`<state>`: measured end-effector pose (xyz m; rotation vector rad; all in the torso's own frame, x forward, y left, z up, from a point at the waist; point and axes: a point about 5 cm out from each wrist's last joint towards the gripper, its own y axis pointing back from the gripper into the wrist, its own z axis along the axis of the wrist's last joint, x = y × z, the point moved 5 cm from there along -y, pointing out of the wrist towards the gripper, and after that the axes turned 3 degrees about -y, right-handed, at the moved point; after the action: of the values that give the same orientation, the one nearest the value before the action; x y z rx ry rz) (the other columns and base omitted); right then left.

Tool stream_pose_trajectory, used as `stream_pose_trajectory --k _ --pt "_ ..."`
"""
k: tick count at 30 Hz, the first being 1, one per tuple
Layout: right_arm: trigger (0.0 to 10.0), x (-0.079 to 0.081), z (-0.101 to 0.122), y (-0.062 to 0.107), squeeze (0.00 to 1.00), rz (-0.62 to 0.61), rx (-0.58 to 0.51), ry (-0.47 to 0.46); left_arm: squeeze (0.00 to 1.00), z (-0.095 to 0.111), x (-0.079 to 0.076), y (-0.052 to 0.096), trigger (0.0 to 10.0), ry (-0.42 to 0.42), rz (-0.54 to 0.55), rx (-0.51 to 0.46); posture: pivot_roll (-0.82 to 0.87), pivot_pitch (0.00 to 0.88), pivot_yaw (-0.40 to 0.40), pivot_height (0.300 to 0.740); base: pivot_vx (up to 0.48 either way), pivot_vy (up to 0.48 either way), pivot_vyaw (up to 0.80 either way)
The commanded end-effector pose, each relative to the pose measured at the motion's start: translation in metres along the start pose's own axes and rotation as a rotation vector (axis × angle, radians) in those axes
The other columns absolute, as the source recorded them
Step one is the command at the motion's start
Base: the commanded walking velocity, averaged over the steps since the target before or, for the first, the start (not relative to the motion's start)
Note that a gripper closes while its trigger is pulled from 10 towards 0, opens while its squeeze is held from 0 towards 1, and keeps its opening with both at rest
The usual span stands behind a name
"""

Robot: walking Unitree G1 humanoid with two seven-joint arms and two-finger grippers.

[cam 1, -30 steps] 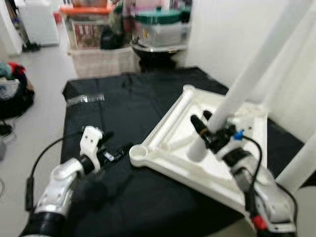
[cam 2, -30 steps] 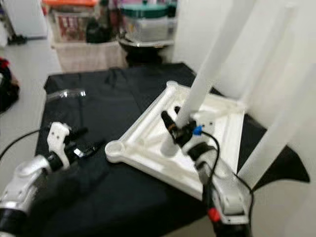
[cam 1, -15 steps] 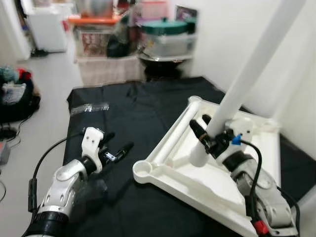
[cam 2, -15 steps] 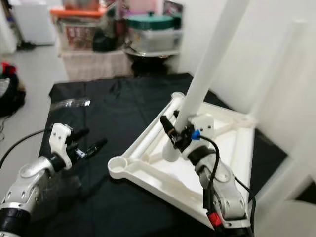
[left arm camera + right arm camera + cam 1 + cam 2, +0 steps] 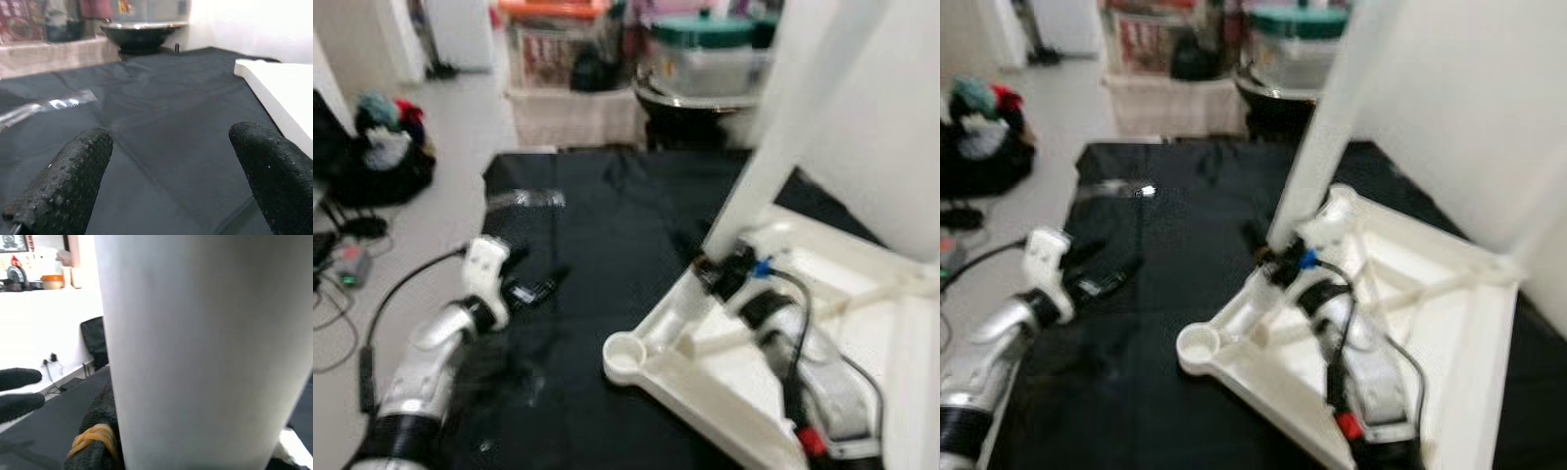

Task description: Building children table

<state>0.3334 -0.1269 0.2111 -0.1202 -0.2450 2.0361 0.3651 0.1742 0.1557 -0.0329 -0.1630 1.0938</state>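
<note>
A white children's tabletop (image 5: 862, 323) lies upside down on a black cloth (image 5: 597, 235), with a round leg socket (image 5: 625, 356) at its near corner. My right gripper (image 5: 719, 270) is shut on the lower end of a long white table leg (image 5: 773, 137). The leg stands tilted up over the tabletop's left rail. In the right wrist view the leg (image 5: 205, 352) is very close, with a black finger (image 5: 95, 431) wearing a yellow band beside it. My left gripper (image 5: 1107, 269) hovers open over the cloth, left of the tabletop, its fingers (image 5: 63, 186) holding nothing.
Storage boxes (image 5: 558, 49), a teal-lidded bin (image 5: 705, 54) and a dark bowl (image 5: 690, 103) stand behind the cloth. A pile of clothes (image 5: 382, 147) and cables (image 5: 342, 264) lie on the floor at the left. A white wall (image 5: 891, 127) is close on the right. A tape strip (image 5: 533, 199) is on the cloth.
The camera has swung, so the whole picture has shifted. The right gripper has carried the leg's lower end from inside the frame toward the tabletop's left rail. The left gripper stays open.
</note>
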Motion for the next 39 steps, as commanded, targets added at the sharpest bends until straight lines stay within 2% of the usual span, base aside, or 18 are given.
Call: stream_pose_trajectory --k 1,3,4,5,7,8,12,13,15,16,19,20,23,25,28,33,37,39 --pt "10.0 0.004 0.000 0.004 0.00 0.030 0.009 -0.008 0.00 0.002 -0.011 0.000 10.0 0.016 -0.033 -0.011 0.06 0.000 -0.062 0.740 0.000 0.000 0.00" --pt "10.0 0.004 0.000 0.004 0.00 0.030 0.009 -0.008 0.00 0.002 -0.011 0.000 10.0 0.016 -0.033 -0.011 0.06 0.000 -0.062 0.740 0.000 0.000 0.00" --pt "10.0 0.016 -0.002 0.005 0.00 0.098 0.016 -0.019 0.00 0.002 -0.021 0.002 10.0 0.017 -0.060 -0.013 0.06 0.000 -0.061 0.740 0.000 0.000 0.00" --pt "10.0 0.016 -0.002 0.005 0.00 0.098 0.016 -0.019 0.00 0.002 -0.021 0.002 10.0 0.017 -0.060 -0.013 0.06 0.000 -0.061 0.740 0.000 0.000 0.00" --pt "10.0 0.037 -0.011 0.005 0.00 0.219 0.037 -0.017 0.00 0.000 -0.048 0.011 10.0 0.006 -0.107 -0.014 0.08 0.000 -0.070 0.740 0.000 0.000 0.00" --pt "10.0 0.041 -0.014 0.005 0.00 0.246 0.046 -0.012 0.00 0.000 -0.056 0.014 10.0 -0.005 -0.117 -0.014 0.09 0.000 -0.073 0.740 0.000 0.000 0.00" --pt "10.0 0.043 -0.016 0.004 0.00 0.256 0.052 -0.006 0.00 0.000 -0.060 0.015 10.0 -0.011 -0.121 -0.014 0.09 0.000 -0.073 0.740 0.000 0.000 0.00" --pt "10.0 0.042 -0.021 0.002 0.00 0.264 0.063 0.000 0.00 0.003 -0.064 0.025 10.0 0.003 -0.062 -0.019 0.12 0.000 -0.075 0.740 0.000 0.000 0.00" --pt "10.0 0.042 -0.021 0.002 0.00 0.264 0.063 0.000 0.00 0.003 -0.064 0.025 10.0 0.003 -0.062 -0.019 0.12 0.000 -0.075 0.740 0.000 0.000 0.00" --pt "10.0 0.042 -0.025 -0.002 0.00 0.272 0.071 0.004 0.00 0.002 -0.067 0.036 10.0 0.009 -0.008 -0.009 0.14 0.000 -0.083 0.740 0.000 0.000 0.00" --pt "10.0 0.042 -0.025 -0.002 0.00 0.272 0.071 0.004 0.00 0.002 -0.067 0.036 10.0 0.009 -0.008 -0.009 0.14 0.000 -0.083 0.740 0.000 0.000 0.00" --pt "10.0 0.044 -0.030 -0.009 0.00 0.285 0.075 0.008 0.00 -0.003 -0.065 0.047 10.0 -0.022 0.058 0.013 0.15 0.000 -0.088 0.740 0.000 0.000 0.00" --pt "10.0 0.044 -0.030 -0.009 0.00 0.285 0.075 0.008 0.00 -0.003 -0.065 0.047 10.0 -0.022 0.058 0.013 0.15 0.000 -0.088 0.740 0.000 0.000 0.00" --pt "10.0 0.046 -0.033 -0.021 0.00 0.289 0.069 0.013 0.00 -0.014 -0.052 0.066 10.0 -0.035 0.177 0.060 0.17 0.000 -0.090 0.740 0.000 0.000 0.00" --pt "10.0 0.045 -0.033 -0.027 0.00 0.284 0.060 0.006 0.00 -0.016 -0.048 0.075 10.0 -0.026 0.215 0.085 0.17 0.000 -0.090 0.740 0.000 0.000 0.00" --pt "10.0 0.045 -0.033 -0.027 0.00 0.285 0.058 0.004 0.00 -0.016 -0.048 0.077 10.0 -0.025 0.217 0.090 0.17 0.000 -0.090 0.740 0.000 0.000 0.00" --pt "10.0 0.058 -0.034 -0.028 0.00 0.330 0.058 -0.025 0.00 -0.017 -0.052 0.080 10.0 -0.022 0.203 0.104 0.19 0.000 -0.096 0.740 0.000 0.000 0.00" --pt "10.0 0.067 -0.042 -0.022 0.00 0.394 0.087 -0.042 0.00 -0.018 -0.058 0.085 10.0 -0.011 0.172 0.122 0.19 0.000 -0.100 0.740 0.000 0.000 0.00"
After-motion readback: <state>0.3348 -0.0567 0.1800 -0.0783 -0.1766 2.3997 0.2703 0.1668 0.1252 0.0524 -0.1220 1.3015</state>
